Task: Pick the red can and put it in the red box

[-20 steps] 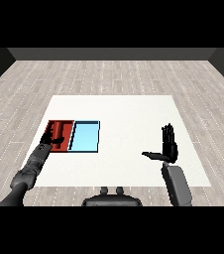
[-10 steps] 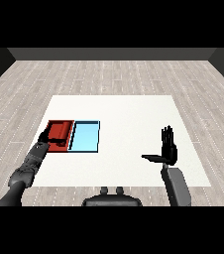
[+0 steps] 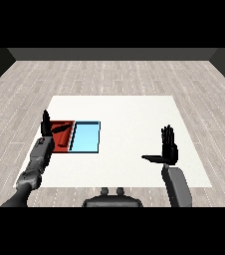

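Black left hand [image 3: 48,127], fingers straight and holding nothing, raised over shallow red tray [image 3: 64,144]; black right hand [image 3: 168,147] likewise open, well apart. Red can faintly discernible in the tray.

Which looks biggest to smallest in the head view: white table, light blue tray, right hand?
1. white table, by far the largest.
2. light blue tray.
3. right hand: looks close to the tray, and it sits nearer the camera, so that order is unsure.
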Controlling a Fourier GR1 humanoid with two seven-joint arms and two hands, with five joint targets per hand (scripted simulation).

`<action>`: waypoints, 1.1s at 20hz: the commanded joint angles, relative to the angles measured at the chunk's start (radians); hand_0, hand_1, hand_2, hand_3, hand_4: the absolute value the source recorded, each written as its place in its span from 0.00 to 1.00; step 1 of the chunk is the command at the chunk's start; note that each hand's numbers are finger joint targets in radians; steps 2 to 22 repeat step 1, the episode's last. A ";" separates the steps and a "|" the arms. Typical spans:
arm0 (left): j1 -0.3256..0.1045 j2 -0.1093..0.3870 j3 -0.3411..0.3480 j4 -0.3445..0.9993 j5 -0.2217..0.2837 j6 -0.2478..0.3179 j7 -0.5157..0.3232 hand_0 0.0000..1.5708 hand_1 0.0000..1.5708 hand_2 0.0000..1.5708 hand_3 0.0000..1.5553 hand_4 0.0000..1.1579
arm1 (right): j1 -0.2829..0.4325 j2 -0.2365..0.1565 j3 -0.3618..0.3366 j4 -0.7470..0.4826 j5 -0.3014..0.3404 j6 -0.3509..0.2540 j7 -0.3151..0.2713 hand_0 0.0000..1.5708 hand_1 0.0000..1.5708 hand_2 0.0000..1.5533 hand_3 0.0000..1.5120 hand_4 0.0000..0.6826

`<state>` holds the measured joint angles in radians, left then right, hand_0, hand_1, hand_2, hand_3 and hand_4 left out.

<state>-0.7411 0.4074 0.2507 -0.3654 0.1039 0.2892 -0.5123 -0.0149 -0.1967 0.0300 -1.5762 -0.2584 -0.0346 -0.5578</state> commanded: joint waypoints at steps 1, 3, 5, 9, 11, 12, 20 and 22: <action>0.056 -0.048 0.036 -0.169 0.071 -0.105 -0.188 0.00 0.00 0.00 0.00 0.00 | 0.025 -0.006 0.003 -0.006 -0.018 0.034 -0.003 0.00 0.00 0.00 0.00 0.00; 0.056 -0.048 0.036 -0.169 0.071 -0.105 -0.188 0.00 0.00 0.00 0.00 0.00 | 0.025 -0.006 0.003 -0.006 -0.018 0.034 -0.003 0.00 0.00 0.00 0.00 0.00; 0.056 -0.048 0.036 -0.169 0.071 -0.105 -0.188 0.00 0.00 0.00 0.00 0.00 | 0.025 -0.006 0.003 -0.006 -0.018 0.034 -0.003 0.00 0.00 0.00 0.00 0.00; 0.056 -0.048 0.036 -0.169 0.071 -0.105 -0.188 0.00 0.00 0.00 0.00 0.00 | 0.025 -0.006 0.003 -0.006 -0.018 0.034 -0.003 0.00 0.00 0.00 0.00 0.00; 0.056 -0.048 0.036 -0.169 0.071 -0.105 -0.188 0.00 0.00 0.00 0.00 0.00 | 0.025 -0.006 0.003 -0.006 -0.018 0.034 -0.003 0.00 0.00 0.00 0.00 0.00; 0.056 -0.048 0.036 -0.169 0.071 -0.105 -0.188 0.00 0.00 0.00 0.00 0.00 | 0.025 -0.006 0.003 -0.006 -0.018 0.034 -0.003 0.00 0.00 0.00 0.00 0.00; 0.056 -0.048 0.036 -0.169 0.071 -0.105 -0.188 0.00 0.00 0.00 0.00 0.00 | 0.025 -0.006 0.003 -0.006 -0.018 0.034 -0.003 0.00 0.00 0.00 0.00 0.00; 0.056 -0.048 0.036 -0.169 0.071 -0.105 -0.188 0.00 0.00 0.00 0.00 0.00 | 0.025 -0.006 0.003 -0.006 -0.018 0.034 -0.003 0.00 0.00 0.00 0.00 0.00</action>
